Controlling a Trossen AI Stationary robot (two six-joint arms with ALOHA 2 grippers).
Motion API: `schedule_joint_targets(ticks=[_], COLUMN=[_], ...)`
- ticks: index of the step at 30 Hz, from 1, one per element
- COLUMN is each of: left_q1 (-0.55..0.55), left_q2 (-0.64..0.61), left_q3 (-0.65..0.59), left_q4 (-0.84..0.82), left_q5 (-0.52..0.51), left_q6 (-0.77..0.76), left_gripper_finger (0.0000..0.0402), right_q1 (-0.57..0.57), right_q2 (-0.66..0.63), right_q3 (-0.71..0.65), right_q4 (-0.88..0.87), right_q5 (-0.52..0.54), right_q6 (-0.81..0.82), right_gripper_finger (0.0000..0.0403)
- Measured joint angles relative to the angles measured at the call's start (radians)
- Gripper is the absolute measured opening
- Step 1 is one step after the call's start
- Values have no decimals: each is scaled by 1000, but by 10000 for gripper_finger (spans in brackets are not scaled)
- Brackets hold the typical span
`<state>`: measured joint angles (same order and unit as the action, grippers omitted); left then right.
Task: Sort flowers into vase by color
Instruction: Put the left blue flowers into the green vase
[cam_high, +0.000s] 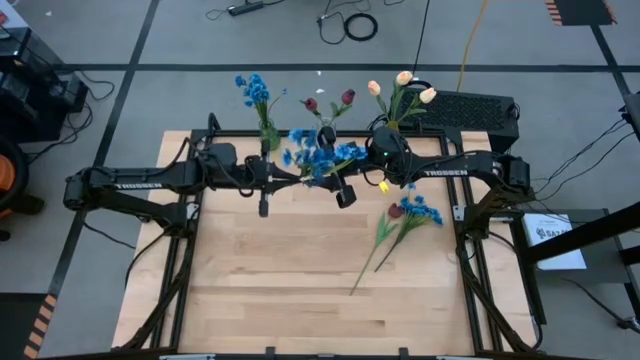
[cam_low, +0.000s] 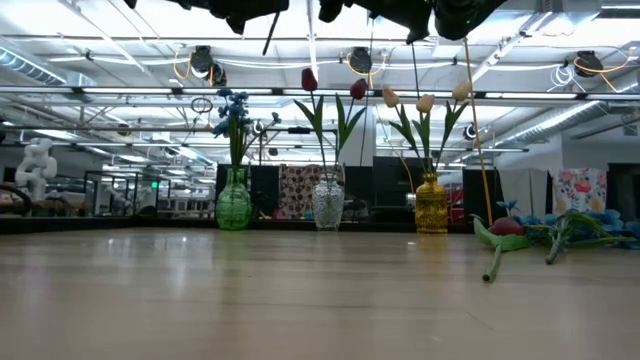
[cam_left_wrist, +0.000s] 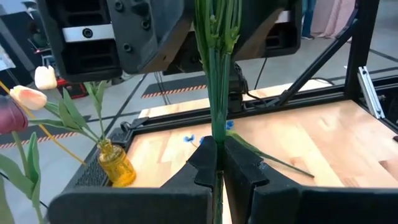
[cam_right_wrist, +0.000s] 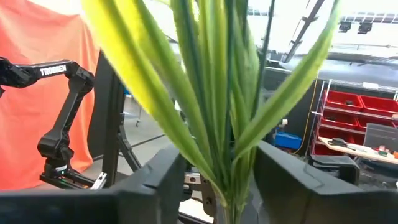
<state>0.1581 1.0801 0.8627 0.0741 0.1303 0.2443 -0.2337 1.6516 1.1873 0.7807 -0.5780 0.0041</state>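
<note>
Two arms meet over the back-middle of the wooden counter (cam_high: 300, 270), both on one bunch of blue flowers (cam_high: 318, 155).

Left gripper (cam_left_wrist: 216, 163): jaws clamped on the bunch's green stem (cam_left_wrist: 217, 93), which runs up between its fingers (cam_left_wrist: 202, 165) in the left wrist view. In the high view the left gripper (cam_high: 290, 178) sits just left of the blue blossoms, held up in the air.

Right gripper (cam_right_wrist: 217, 186): jaws apart on either side of the leafy stem base. Leaves (cam_right_wrist: 211, 93) fill most of the right wrist view. Can't tell if the fingers (cam_right_wrist: 158, 180) touch the stem. In the high view the right gripper (cam_high: 348, 192) is in among the blue blossoms.

Three vases along the counter's back edge, seen in the low view:
- green vase (cam_low: 233, 212) at left, blue flowers (cam_low: 234, 108) in it
- clear vase (cam_low: 328, 204) in the middle, two dark red tulips (cam_low: 310, 79) in it
- amber vase (cam_low: 431, 204) at right, cream-yellow tulips (cam_low: 426, 102) in it

Still loose on the counter, right side near the right arm's base: a red tulip (cam_high: 396, 211) and a blue bunch (cam_high: 422, 212) lying flat, stems (cam_high: 372, 255) pointing toward the front-middle. Well apart from the vases.
</note>
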Motion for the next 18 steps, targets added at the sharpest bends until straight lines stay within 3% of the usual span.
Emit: schedule_joint_targets(ticks=[7, 18], left_q1=[0, 0], left_q2=[0, 0], left_q3=[0, 0], left_q4=[-4, -9], left_q5=[0, -9], left_q6=[0, -2], left_gripper_finger=[21, 22], right_q1=[-1, 0], right_q2=[0, 0], right_q3=[0, 0], right_q4=[-2, -7], right_q5=[2, 40], right_q6=[7, 7], right_gripper_finger=[104, 54])
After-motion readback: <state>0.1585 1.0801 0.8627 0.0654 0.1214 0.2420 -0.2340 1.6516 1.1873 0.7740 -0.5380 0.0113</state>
